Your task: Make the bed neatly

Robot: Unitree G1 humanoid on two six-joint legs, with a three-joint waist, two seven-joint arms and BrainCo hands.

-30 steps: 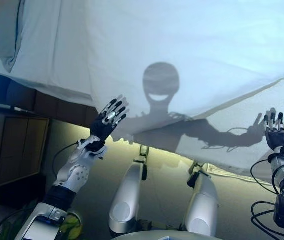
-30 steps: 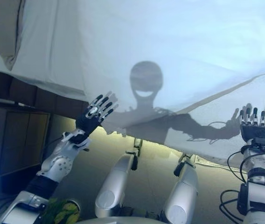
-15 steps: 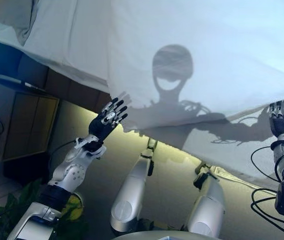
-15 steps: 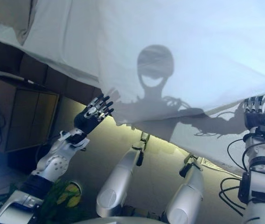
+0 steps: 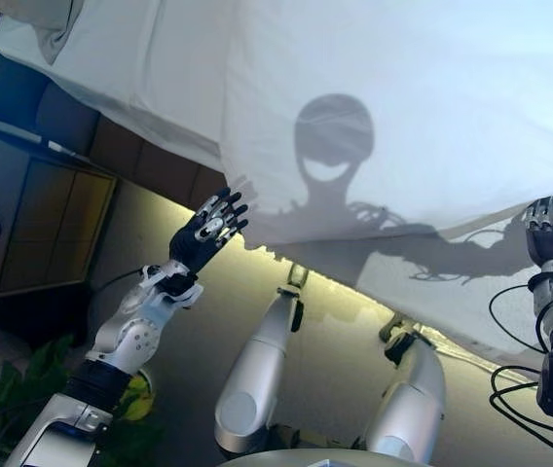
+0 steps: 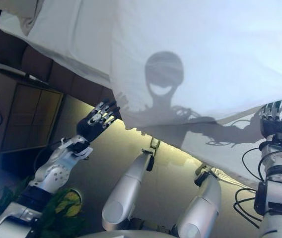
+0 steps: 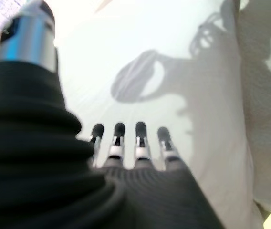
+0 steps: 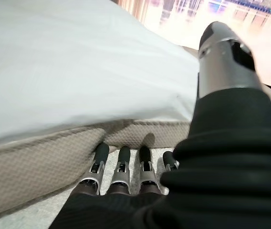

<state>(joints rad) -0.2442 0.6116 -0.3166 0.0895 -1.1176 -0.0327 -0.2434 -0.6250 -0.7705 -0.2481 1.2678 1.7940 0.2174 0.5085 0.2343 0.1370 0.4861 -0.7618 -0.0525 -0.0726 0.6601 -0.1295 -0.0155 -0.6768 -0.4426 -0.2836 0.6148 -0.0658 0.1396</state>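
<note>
We've got the white sheet [image 5: 393, 107] spread over the bed, its lower hem hanging off the near edge, with the grey textured mattress [image 8: 35, 167] exposed below it. Left hand [image 5: 206, 233] is just short of the hanging corner, fingers straight and spread, holding nothing. Right hand [image 6: 276, 124] is by the mattress side under the hem, fingers extended, also empty. The sheet looks thin, soft and light: likely to slide and bunch, no stiffness. We'd pinch the hem itself, one hand near each end, and pull taut. Surface reads mostly smooth, with faint creases.
</note>
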